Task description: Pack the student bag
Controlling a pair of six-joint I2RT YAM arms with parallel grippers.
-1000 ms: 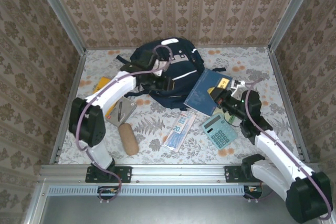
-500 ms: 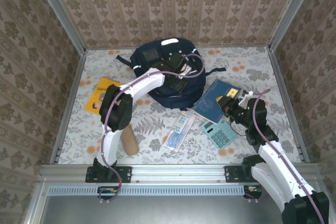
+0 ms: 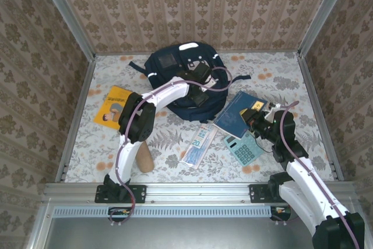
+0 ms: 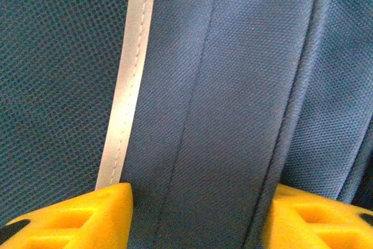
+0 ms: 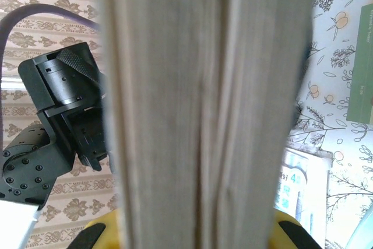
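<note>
The left gripper, half-spread, is seemingly about to pinch student bag fabric near the tabletop's far edge; lifting it wide would admit the book clamped in the right gripper.

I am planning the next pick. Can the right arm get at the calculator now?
Probably not yet: the right gripper is shut on the blue book. The calculator lies close beside that arm.

Navy student bag – white stripe, lying at table's rear
</note>
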